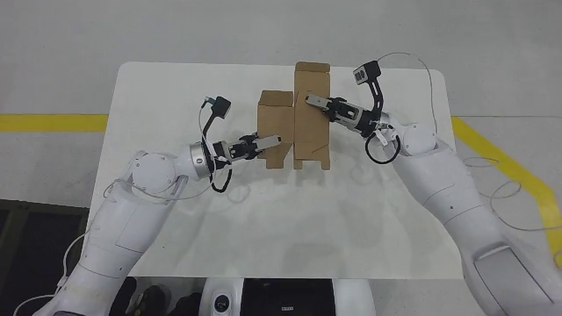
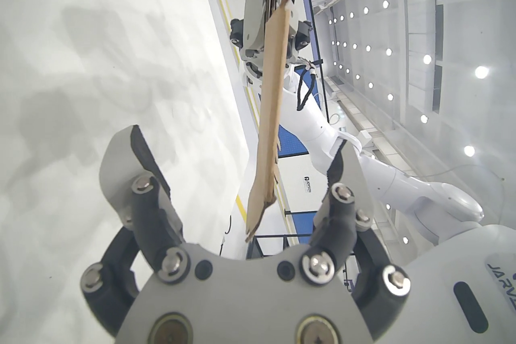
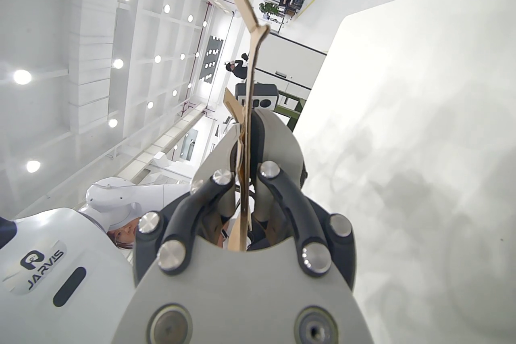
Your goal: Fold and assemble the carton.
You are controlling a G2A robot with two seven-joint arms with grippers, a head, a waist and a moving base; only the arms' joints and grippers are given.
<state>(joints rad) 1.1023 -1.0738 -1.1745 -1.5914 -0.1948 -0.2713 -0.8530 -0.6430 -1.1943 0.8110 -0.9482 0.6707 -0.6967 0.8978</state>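
Clenched on the carton with the right gripper; spread wide astride its other edge with the left gripper, unpinched. Held flat over the table, toward its far edge, long axis running far edge to near edge.

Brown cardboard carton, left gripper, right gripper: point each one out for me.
Brown cardboard carton [image 1: 312,145], top view, lower part of its taller panel.
Left gripper [image 2: 238,140], left wrist view, midway between its open fingertips.
Right gripper [image 3: 249,128], right wrist view, fingertips shut on the carton's edge.
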